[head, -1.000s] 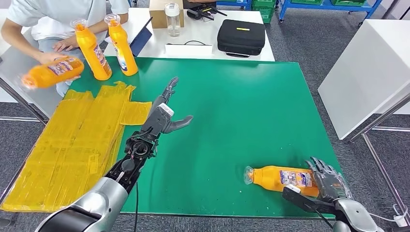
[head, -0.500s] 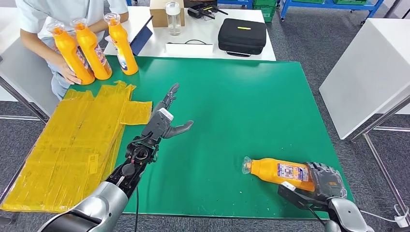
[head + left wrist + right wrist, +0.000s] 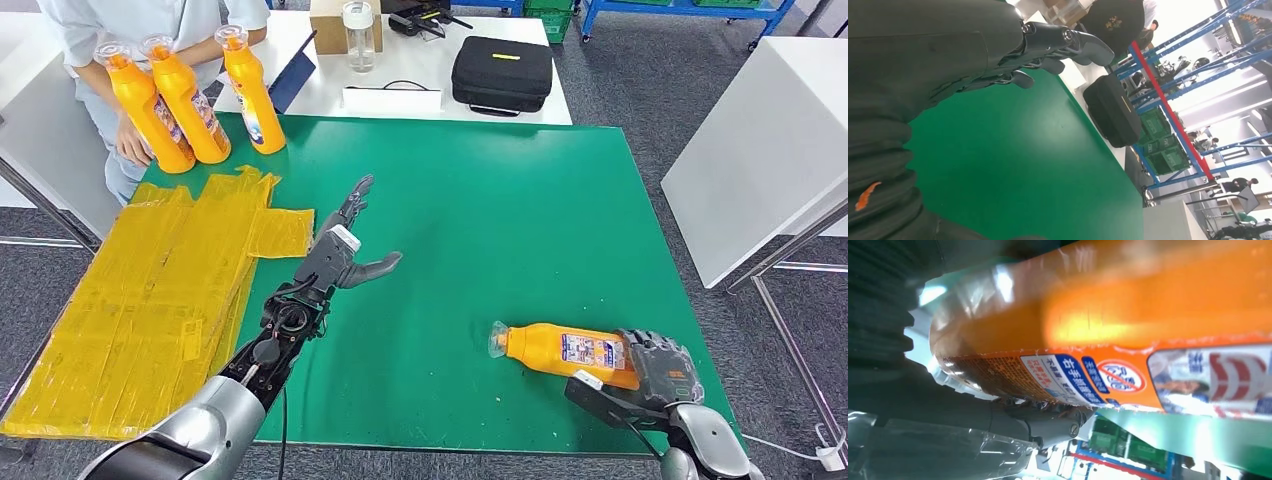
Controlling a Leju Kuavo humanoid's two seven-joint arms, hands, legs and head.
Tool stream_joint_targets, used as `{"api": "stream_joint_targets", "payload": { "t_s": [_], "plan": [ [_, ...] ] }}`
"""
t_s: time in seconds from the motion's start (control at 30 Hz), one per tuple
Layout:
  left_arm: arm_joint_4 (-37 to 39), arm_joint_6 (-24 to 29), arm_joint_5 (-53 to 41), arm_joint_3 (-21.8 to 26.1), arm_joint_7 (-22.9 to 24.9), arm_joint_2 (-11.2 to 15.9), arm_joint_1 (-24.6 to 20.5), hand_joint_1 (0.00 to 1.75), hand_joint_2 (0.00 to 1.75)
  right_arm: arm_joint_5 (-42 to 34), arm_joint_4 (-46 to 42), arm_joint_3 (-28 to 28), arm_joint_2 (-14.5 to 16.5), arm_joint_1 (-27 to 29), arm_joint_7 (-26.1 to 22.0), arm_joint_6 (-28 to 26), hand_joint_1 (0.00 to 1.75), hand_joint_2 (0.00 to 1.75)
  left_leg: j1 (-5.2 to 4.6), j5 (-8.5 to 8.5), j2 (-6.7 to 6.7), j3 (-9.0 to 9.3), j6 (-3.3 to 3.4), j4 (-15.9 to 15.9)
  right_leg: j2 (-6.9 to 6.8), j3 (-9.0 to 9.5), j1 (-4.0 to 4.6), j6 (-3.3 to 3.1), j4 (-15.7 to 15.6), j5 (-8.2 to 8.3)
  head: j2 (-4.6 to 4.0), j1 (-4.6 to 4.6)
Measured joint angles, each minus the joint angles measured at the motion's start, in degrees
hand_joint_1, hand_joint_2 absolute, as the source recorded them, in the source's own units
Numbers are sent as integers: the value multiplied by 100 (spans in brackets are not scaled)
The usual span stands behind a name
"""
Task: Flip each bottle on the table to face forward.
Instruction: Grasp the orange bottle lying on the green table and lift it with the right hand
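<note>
Nearest us, at about 5 o'clock on the green tabletop (image 3: 520, 210), we find the right hand (image 3: 658, 368) closed around the base end of the orange bottle (image 3: 565, 350). The bottle lies on its side, cap end pointing toward 9 o'clock, label uppermost in the head view. The right wrist view confirms contact: the bottle's body and printed label press close against the hand, with fingers wrapped beneath it.

Toward 8 o'clock, the left hand (image 3: 342, 252) hovers above the tabletop with fingers spread apart and nothing in it. The left wrist view shows those fingers (image 3: 1083, 42) extended over bare green surface. Just beside that arm, at 9 o'clock, lie flattened yellow bags (image 3: 160, 290).

Farther off, at 11 o'clock, three upright orange bottles (image 3: 190, 95) stand at the tabletop's far corner, where a person's hand (image 3: 130, 150) rests near the leftmost one. Beyond, at 12 o'clock, a black case (image 3: 502, 75) sits on a white table.

Risks, in our judgement: the hold is at the extreme base, so the heavier body may lever out of the fingers as the bottle turns. The wrap looks slick and may slip. The bottle also lies near the tabletop's near edge; a fumble could roll it off.
</note>
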Motion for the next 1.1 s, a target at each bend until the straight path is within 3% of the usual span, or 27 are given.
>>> {"api": "stream_joint_targets", "payload": {
  "t_s": [0.23,0.37,0.57,0.67,0.83,1.03,1.1],
  "plan": [
    [-2,-1,24,-8,1,-3,7,0,175,-319,19,-9,132,-69,-67,-281,175,175,0,7,-8,-10,3,0,-1,-8,0,-3,2,6,0,0],
    [-431,-273,225,-154,121,-48,195,0,175,-2912,-149,-122,965,-567,-864,-1233,175,175,2,24,-25,-40,-3,0,-11,-33,0,-4,11,9,0,-2],
    [-989,-568,443,-413,449,-48,408,0,175,-3868,4,-126,1460,-1135,-1258,-1417,175,175,2,24,-38,-53,-3,0,-25,-42,-1,-5,11,5,0,-1],
    [-1069,-832,777,-468,554,-30,462,0,175,-4570,248,-114,1610,-1407,-1614,-1209,175,175,2,27,-45,-60,-3,0,-31,-45,-1,-4,11,6,0,-1],
    [-1083,-1468,1521,-550,736,24,448,0,175,-5937,838,41,1854,-1978,-2158,-233,175,175,3,31,-45,-61,-7,0,-31,-51,-1,-4,13,7,0,-1],
    [-1114,-1548,1697,-599,802,102,430,0,175,-6191,1280,217,2026,-2257,-2297,-33,175,175,4,34,-60,-67,-7,1,-51,-54,0,-9,20,2,0,-1],
    [-1121,-1617,1782,-627,816,130,429,0,175,-6370,1369,270,2044,-2297,-2322,282,175,175,4,34,-61,-72,-7,1,-53,-56,0,-10,21,2,0,0]
  ]
}}
